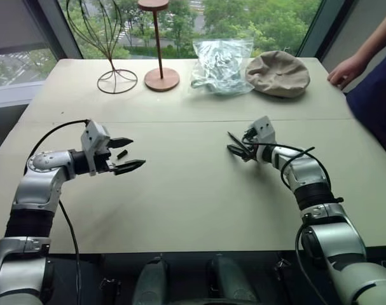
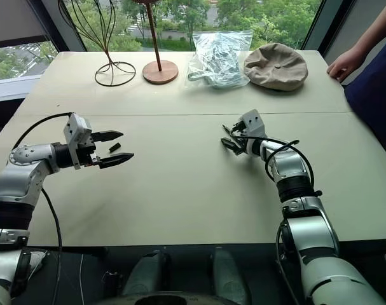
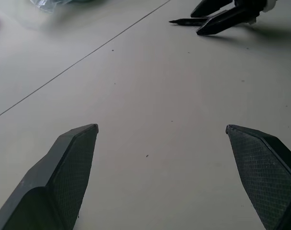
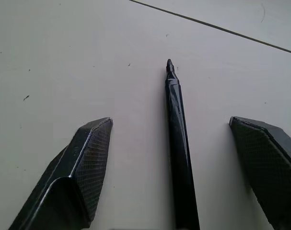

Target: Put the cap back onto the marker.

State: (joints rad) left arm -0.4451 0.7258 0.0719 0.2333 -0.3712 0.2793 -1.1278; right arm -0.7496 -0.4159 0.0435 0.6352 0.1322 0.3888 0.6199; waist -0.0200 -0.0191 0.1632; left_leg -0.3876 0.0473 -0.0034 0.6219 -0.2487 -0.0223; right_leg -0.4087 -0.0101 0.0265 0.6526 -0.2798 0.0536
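Left gripper (image 1: 128,154): nearest thing on the near-left of the table (image 1: 193,210) — fingers spread wide, nothing held, hovering well above the surface.
Cap (image 1: 122,154): small black piece seen between those spread fingers from the head views; lying on the tabletop, not gripped.
Right gripper (image 4: 171,139): down at the table right of centre, fingers apart, straddling the marker with a gap on each side — not clamped on it.
Marker (image 4: 179,148): flat on the table, running along the line of the right gripper, bare pointed tip aimed away from the wrist; well apart from the cap.
Step in hand: judged as the pickup stage — each gripper posed over its own item, nothing lifted, capping not begun.
Next move calls for: right fingers to close square on the barrel without rolling it; left fingers to pinch the tiny cap and raise it; then both brought together at centre, cap mouth lined up with the tip.
Far edge: wire stand (image 1: 110,44), wooden stand (image 1: 159,47), clear plastic bag (image 1: 221,63) and beige cap-shaped hat (image 1: 278,73), all well clear of the work.
Far right: person's hand (image 1: 346,68) resting at the table edge.
In the way: nothing between the grippers; open tabletop.
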